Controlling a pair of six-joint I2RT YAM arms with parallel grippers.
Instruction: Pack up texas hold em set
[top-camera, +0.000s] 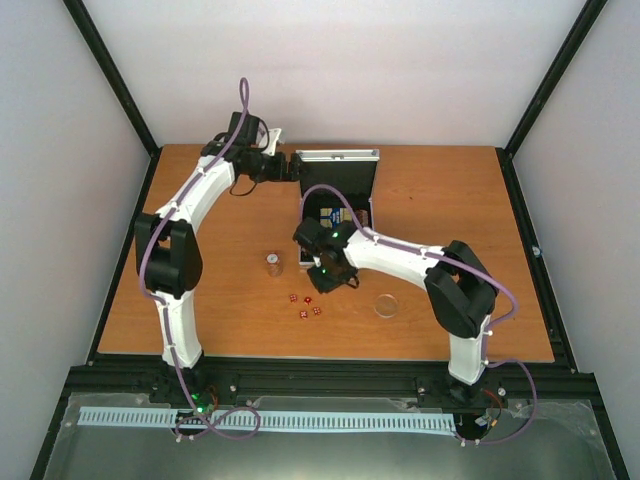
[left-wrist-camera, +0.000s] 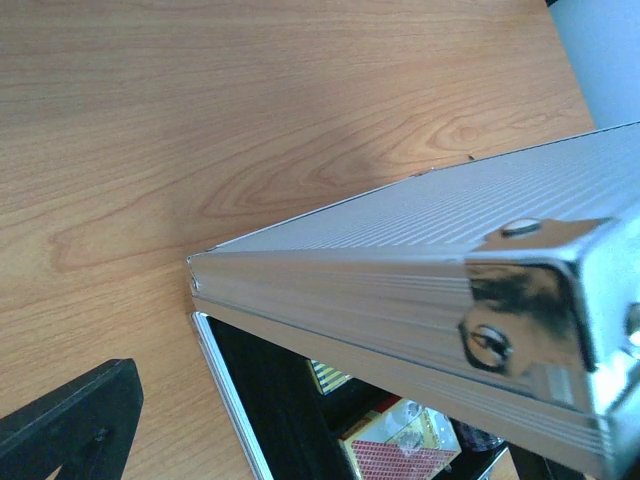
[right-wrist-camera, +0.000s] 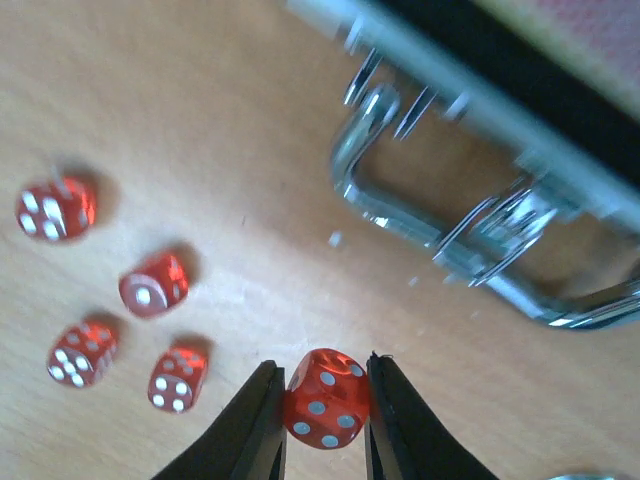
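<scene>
1. Case (top-camera: 338, 178), open at the desk's (top-camera: 200, 330) far side: stiff metal; the right arm hides most of its base.
2. Left pincer (top-camera: 287, 166) at the lid's edge; it is open and holds nothing.
3. Right pincer (right-wrist-camera: 325, 385) clamps one die (right-wrist-camera: 325, 400), which we judge light, hard and slippery; flat faces hold best. Four dice (right-wrist-camera: 155, 283) lie nearby.
</scene>
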